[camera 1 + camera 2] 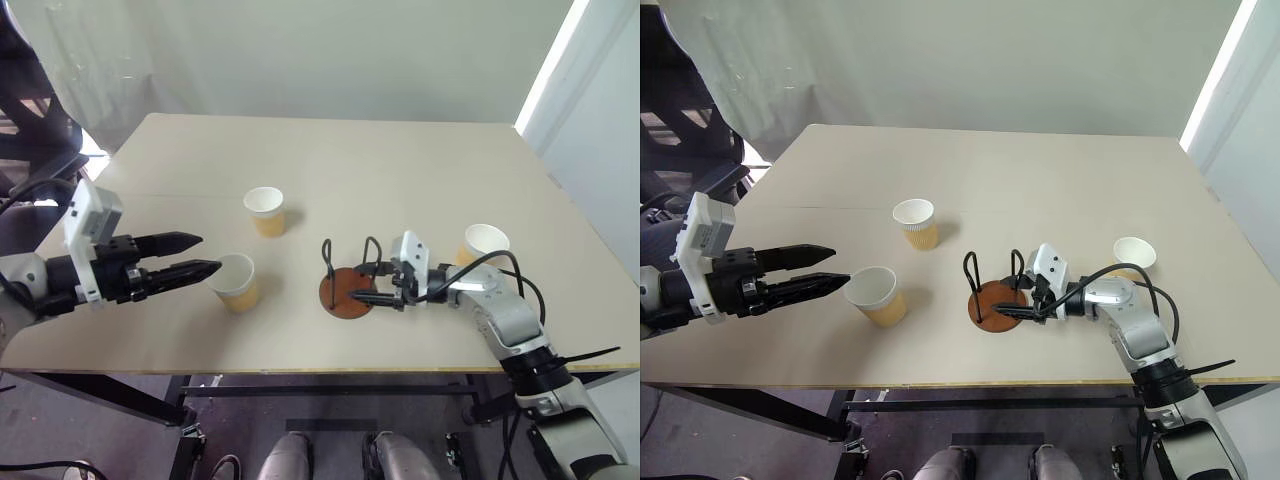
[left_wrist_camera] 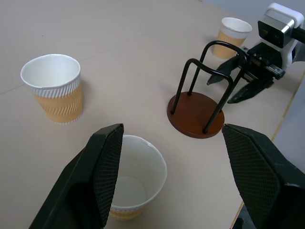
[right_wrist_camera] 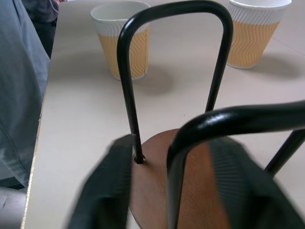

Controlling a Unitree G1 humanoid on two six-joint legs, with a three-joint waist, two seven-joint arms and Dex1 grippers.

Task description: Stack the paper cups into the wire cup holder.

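Note:
The wire cup holder (image 1: 346, 292), a brown disc with two black wire loops, stands near the table's front edge. My right gripper (image 1: 362, 283) reaches it from the right, open, with a finger on either side of the nearer loop (image 3: 174, 14) and low over the base (image 3: 190, 191). One paper cup (image 1: 235, 283) stands upright just in front of my left gripper (image 1: 205, 253), which is open and empty, its fingertips at the cup's rim. A second cup (image 1: 265, 211) stands further back. A third cup (image 1: 484, 244) stands behind my right arm.
The beige table (image 1: 400, 170) has its front edge (image 1: 300, 368) close to the holder and the nearest cup. A black chair (image 1: 25, 110) stands off the table's far left corner. A pale wall lies behind.

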